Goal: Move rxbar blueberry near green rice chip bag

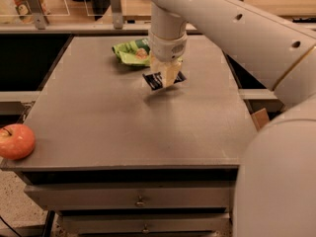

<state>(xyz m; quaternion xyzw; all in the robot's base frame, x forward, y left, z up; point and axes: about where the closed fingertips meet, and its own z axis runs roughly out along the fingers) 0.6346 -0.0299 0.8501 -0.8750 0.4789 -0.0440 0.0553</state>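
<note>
The rxbar blueberry (155, 81), a small dark navy wrapper with white lettering, hangs tilted in my gripper (165, 75), lifted a little above the grey table (98, 127). The gripper is shut on the bar and points down from the white arm. The green rice chip bag (130, 52) lies wrinkled on the table's far middle, just behind and left of the gripper, partly hidden by the wrist. The bar is close to the bag's near right edge, apart from it.
A red apple (16, 141) sits at the table's front left corner. Drawers (138, 201) are under the table front. A cardboard box (260, 117) stands to the right. A rail with posts (114, 6) runs behind the table.
</note>
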